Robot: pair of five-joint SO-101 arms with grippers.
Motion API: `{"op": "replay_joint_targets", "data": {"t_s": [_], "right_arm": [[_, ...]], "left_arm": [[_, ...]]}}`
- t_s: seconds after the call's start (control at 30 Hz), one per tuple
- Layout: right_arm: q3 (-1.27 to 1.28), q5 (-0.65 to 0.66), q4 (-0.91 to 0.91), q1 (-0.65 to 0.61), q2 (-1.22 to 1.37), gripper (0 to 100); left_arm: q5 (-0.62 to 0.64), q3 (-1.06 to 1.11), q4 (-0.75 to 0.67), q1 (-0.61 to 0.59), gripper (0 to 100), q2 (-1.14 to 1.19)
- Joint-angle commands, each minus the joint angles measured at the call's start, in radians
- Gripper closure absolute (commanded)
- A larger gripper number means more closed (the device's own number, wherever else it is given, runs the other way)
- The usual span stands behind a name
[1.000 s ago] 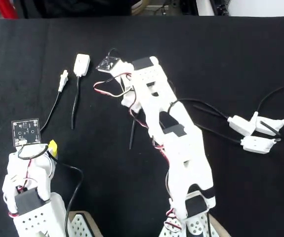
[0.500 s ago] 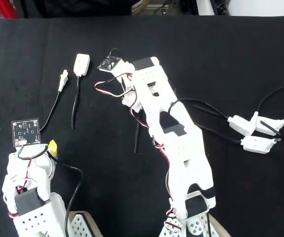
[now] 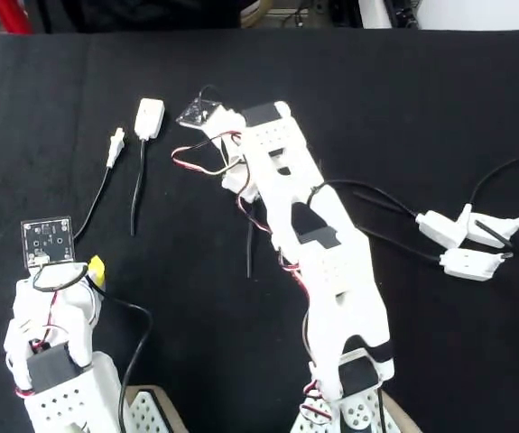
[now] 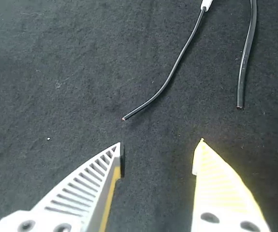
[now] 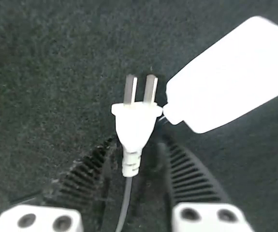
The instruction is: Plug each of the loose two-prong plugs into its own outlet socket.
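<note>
Up close on the right wrist camera, the right gripper [image 5: 139, 145] is partly open around the plug [image 5: 134, 123]. Its fingers stand clear on either side of the plug, and both prongs stick out front, bare. The socket [image 5: 228, 77] lies just beside the plug's shoulder, angled away, and the prongs are not in it.

The high camera adds the layout. The right arm [image 3: 295, 207] stretches across the black cloth [image 3: 421, 108] with a black cable [image 3: 249, 248] trailing under it. The socket [image 3: 149, 117] lies just off the arm's tip with a second plug [image 3: 115, 147] next to it. A clump of white connectors [image 3: 465, 239] sits well apart on the other side.

Over to the left gripper [image 4: 160, 143], which is partly open, holding nothing, low over the cloth. Two cut cable ends [image 4: 124, 117] lie just ahead of it.
</note>
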Motion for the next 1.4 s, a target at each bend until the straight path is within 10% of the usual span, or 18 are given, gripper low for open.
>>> {"op": "replay_joint_targets", "data": {"t_s": [0.0,1.37], "right_arm": [[-0.042,0.025,-0.005,0.035,-0.079,78.6],[-0.077,0.034,0.0,-0.037,0.012,78.6]], "left_arm": [[-0.003,-0.005,-0.015,-0.008,76,-0.005],[-0.003,-0.005,-0.015,-0.007,76,-0.005]]}}
